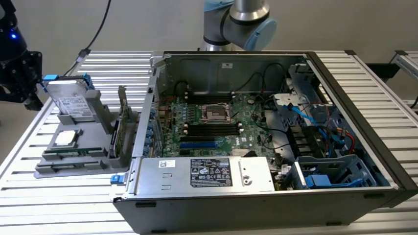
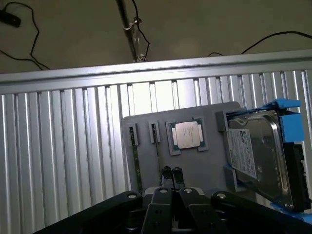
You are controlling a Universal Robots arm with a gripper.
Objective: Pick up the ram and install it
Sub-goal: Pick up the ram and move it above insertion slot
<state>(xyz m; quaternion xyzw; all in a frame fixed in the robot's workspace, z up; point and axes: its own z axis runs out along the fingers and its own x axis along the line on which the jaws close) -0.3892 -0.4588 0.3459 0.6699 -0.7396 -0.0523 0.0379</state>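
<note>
The ram (image 2: 137,161) stands edge-up in a slot of the grey holder (image 2: 204,165), on the exterior view's left of the open computer case (image 1: 365,147); a second stick (image 2: 157,151) sits just beside it, the processor (image 2: 187,135) near; a badly centred descent could clip that neighbour or tilt the thin board; the gripper (image 2: 171,171) hangs above the holder, touching nothing, fingertips drawn almost together and empty, so unless spread they would strike the board's edge; the arm (image 1: 236,19) rises beyond the case's far wall.

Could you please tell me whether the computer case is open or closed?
Open: the computer case lies with its side off, motherboard exposed.
</note>
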